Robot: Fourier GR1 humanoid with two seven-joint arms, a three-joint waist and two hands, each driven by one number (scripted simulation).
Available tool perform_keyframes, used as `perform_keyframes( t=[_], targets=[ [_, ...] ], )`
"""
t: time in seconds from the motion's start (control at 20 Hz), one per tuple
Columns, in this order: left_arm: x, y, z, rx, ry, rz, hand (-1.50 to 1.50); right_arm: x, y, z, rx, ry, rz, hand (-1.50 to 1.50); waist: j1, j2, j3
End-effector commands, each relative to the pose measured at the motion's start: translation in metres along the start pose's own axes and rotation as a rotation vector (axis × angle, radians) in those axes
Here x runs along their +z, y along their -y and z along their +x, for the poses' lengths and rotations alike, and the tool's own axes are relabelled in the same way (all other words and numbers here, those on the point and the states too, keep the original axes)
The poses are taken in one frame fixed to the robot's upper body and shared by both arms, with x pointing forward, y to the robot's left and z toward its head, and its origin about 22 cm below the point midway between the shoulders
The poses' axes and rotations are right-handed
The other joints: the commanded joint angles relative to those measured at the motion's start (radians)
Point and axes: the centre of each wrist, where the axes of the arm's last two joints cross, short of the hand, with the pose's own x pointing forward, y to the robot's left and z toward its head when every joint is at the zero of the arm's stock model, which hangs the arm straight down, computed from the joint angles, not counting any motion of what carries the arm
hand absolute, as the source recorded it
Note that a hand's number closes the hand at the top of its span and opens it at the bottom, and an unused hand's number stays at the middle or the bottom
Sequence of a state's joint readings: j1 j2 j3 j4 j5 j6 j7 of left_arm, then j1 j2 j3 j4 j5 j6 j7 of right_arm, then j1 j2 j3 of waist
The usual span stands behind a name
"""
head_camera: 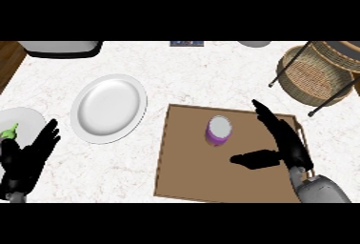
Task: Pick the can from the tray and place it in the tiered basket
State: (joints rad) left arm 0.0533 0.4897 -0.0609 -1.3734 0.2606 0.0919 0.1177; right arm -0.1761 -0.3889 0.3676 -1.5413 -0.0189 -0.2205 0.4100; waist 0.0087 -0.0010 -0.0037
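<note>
Can [218, 130] first: where does it stand?

Upright on the brown tray [184, 167], toward the tray's far half and about midway across it. It has a purple side and a pale top, and nothing is touching it.

And the right hand [285, 140]?

It is over the right part of the tray, just beside the can but apart from it. Its fingers [265, 114] are stretched out straight, pointing away from the robot along the can's right side. The thumb [252, 159] sticks out to the left, nearer the robot than the can. So it is released and grasps nothing.

What about the left hand [26, 159]?

It is down at the lower left of the view, off the tray, with relaxed fingers pointing up. It holds nothing either.

Where is the basket [309, 74]?

At the far right of the white marbled surface [211, 76], beyond the tray's far right corner. It is woven, round and set in a dark frame, and part of it is cut off by the view's edge.

Anything else lying about?

A large white plate [109, 108] sits just left of the tray. A second plate [25, 119] shows at the left edge, next to the left hand. It has a small green thing [10, 132] on it, but I cannot tell what that is. A grey object [60, 48] sits at the far left of the surface, partly cut off.
</note>
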Motion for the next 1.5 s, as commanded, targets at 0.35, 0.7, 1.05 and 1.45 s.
perform_keyframes(
  t=[0.35, 0.7, 1.05, 1.45],
  targets=[
    [-0.01, 0.01, -0.016, 0.017, -0.006, -0.013, 0.0, -0.007, -0.004, 0.11, 0.071, -0.158, 0.177, -1.5, -0.006, 0.001, 0.003],
    [-0.003, -0.022, -0.006, 0.006, 0.015, -0.002, 0.0, -0.008, 0.009, 0.09, 0.134, -0.293, 0.206, -1.5, -0.008, 0.0, 0.003],
    [0.011, -0.004, -0.014, 0.012, -0.007, 0.018, 0.0, 0.002, 0.024, 0.079, 0.12, -0.34, 0.178, -1.5, -0.007, 0.0, 0.004],
    [-0.001, -0.005, -0.006, 0.007, -0.004, 0.008, 0.0, -0.007, 0.007, 0.051, 0.08, -0.337, 0.257, -1.5, -0.006, 0.001, 0.004]
  ],
)
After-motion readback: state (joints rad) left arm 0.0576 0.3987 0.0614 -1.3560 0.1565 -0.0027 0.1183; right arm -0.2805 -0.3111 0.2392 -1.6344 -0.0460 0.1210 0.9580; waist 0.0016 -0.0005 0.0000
